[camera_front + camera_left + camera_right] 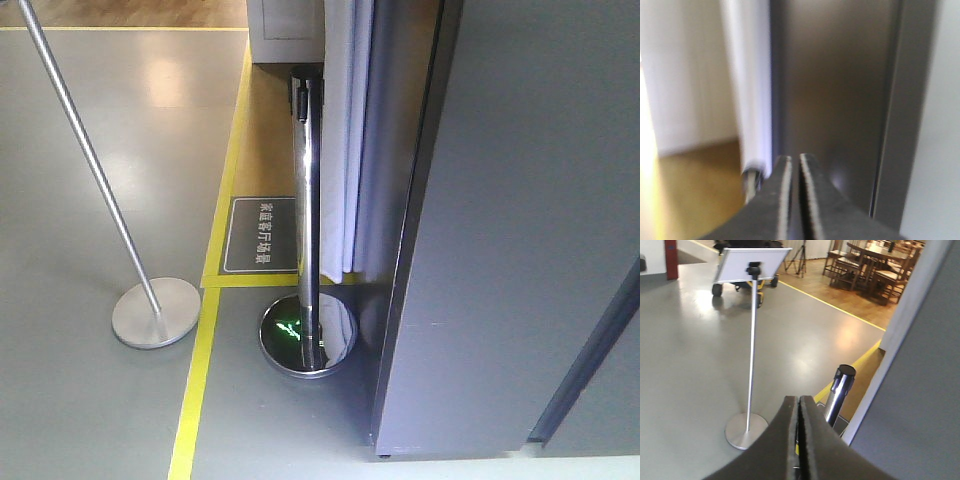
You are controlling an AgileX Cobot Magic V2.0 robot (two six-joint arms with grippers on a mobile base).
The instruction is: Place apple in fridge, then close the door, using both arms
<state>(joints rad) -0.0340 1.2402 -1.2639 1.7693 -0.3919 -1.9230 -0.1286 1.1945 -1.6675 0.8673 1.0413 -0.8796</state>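
The apple is out of view in every frame. The fridge [500, 250] fills the right of the front view as a tall grey panel; it also shows as a grey panel, the fridge [925, 390], in the right wrist view. A white vertical edge [345, 130] runs along its left side. I cannot tell which panel is the door, or whether it is open. My left gripper [791, 159] is shut with nothing in it, close before a dark grey surface [835, 90] and a white rounded edge [752, 100]. My right gripper [799, 400] is shut and empty, pointing out over the floor.
A chrome stanchion post [308, 200] stands on its round base [307, 338] just left of the fridge. A sign stand [752, 340] with a round foot [155, 312] is further left. Yellow floor tape [195, 380] runs past both. Tables and chairs [875, 265] stand far off.
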